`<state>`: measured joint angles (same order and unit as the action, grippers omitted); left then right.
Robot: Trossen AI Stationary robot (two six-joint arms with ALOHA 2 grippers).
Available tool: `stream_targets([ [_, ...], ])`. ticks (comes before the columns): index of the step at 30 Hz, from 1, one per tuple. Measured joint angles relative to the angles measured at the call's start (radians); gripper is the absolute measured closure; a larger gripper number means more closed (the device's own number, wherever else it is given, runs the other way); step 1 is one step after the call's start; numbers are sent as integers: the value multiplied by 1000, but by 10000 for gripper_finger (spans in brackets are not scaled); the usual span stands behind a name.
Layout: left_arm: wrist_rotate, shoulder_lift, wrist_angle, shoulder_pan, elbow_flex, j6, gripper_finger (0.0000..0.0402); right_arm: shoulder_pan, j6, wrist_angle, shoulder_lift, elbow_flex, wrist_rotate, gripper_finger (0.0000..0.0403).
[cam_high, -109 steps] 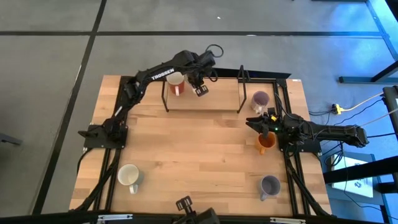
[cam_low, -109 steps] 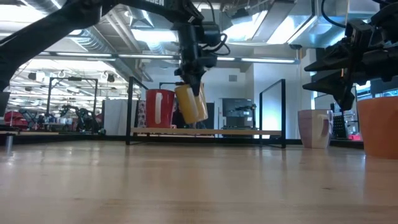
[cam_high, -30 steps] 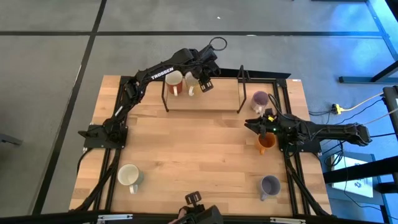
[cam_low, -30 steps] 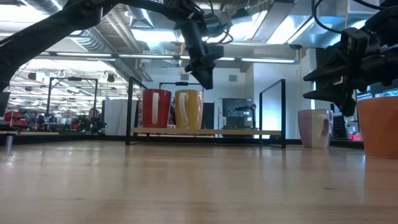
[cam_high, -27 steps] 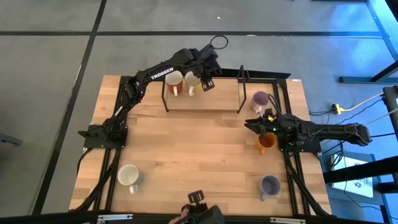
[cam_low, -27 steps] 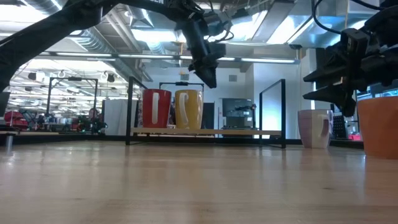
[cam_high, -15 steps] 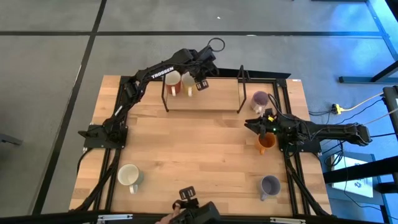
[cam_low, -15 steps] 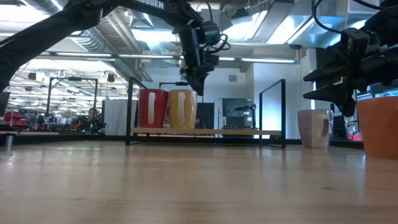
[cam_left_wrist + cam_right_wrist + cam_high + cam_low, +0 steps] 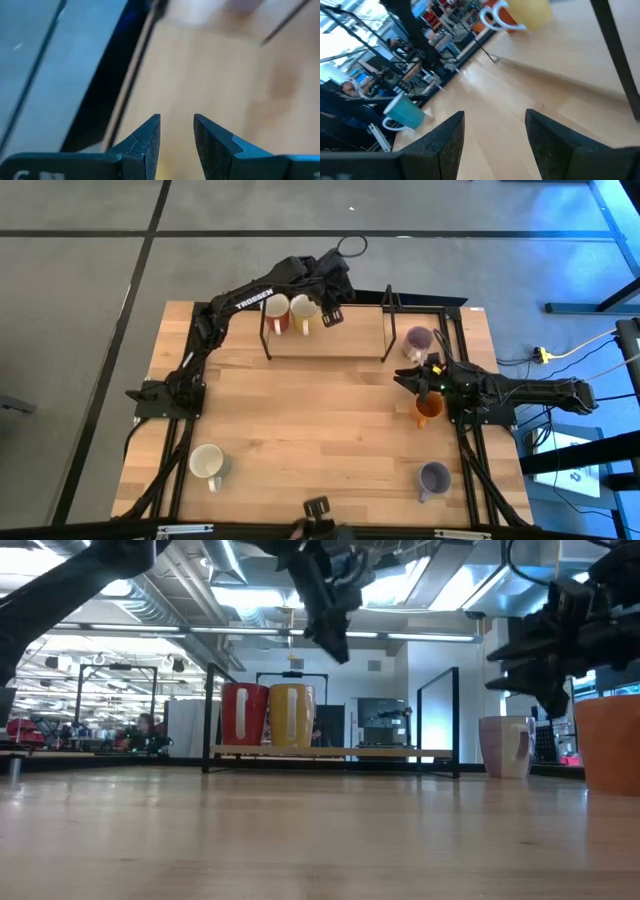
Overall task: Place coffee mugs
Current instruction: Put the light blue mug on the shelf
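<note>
Two mugs stand upright side by side on a low shelf point(image 9: 340, 340) at the table's far edge: a red-lined one point(image 9: 277, 308) and a cream one point(image 9: 303, 308), which look red point(image 9: 245, 716) and yellow point(image 9: 291, 716) in the low view. My left gripper point(image 9: 330, 313) hovers above and just right of them point(image 9: 335, 640), open by a narrow gap point(image 9: 177, 132) and holding nothing. My right gripper point(image 9: 405, 378) is open point(image 9: 495, 135) above the table's right side, between a pale purple mug point(image 9: 418, 340) and an orange mug point(image 9: 428, 408). Another purple mug point(image 9: 434, 477) and a white mug point(image 9: 207, 463) stand near the near edge.
The shelf has black upright posts point(image 9: 388, 300) at its ends and bare room right of the two mugs. A black frame rail point(image 9: 452, 350) runs along the table's right side. A dark object point(image 9: 317, 508) shows at the near edge. The table's middle point(image 9: 320, 420) is bare wood.
My left gripper swung left to the yellow mug, then back to the right and up, and is now partly open. Both mugs on the shelf now stand slightly further left than a second ago. The dark object at the near edge has shifted about. The right arm kept still.
</note>
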<state>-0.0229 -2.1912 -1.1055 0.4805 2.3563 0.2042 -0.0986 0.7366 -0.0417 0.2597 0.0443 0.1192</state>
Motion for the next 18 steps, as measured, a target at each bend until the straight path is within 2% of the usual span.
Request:
stream_targets([
  [3, 108, 11, 7, -18, 0, -8, 289, 0, -31, 2, 0, 39, -25, 205],
  [8, 170, 25, -42, -65, -1, -22, 289, 1, -61, 71, 3, 115, -77, 205],
  [14, 178, 74, -98, -135, 0, -119, 289, 1, -90, 104, 97, 197, -145, 205],
  [18, 130, 137, -154, -192, -1, -160, 289, 8, -133, 102, 205, 256, -170, 205],
])
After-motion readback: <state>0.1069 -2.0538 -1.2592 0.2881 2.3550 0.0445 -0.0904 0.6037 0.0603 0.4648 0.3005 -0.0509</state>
